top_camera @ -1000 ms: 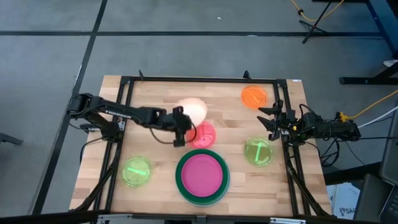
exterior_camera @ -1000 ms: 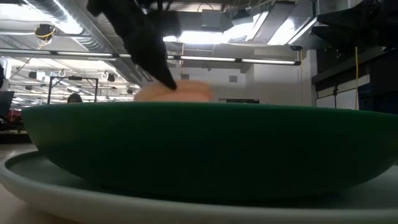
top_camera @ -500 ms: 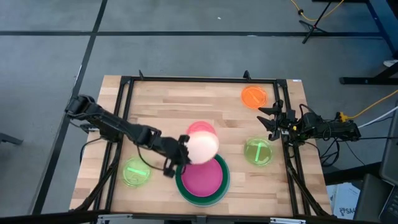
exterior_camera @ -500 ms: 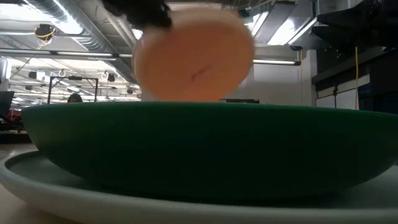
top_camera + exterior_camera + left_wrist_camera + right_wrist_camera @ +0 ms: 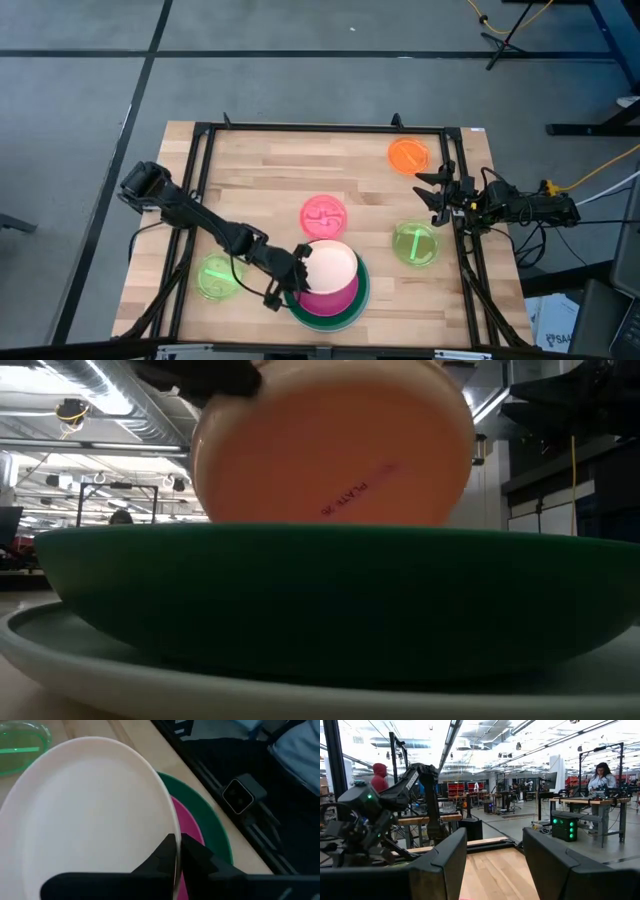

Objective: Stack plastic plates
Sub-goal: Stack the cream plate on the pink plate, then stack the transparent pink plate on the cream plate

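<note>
The left gripper is clamped on the rim of the round peach plastic plate, holding it tilted above the magenta plate nested in the dark green plate at the table's six o'clock. The pink plate lies just beyond, at centre. The right gripper waits with fingers spread and empty at three o'clock, between the orange plate and a lime green plate.
</note>
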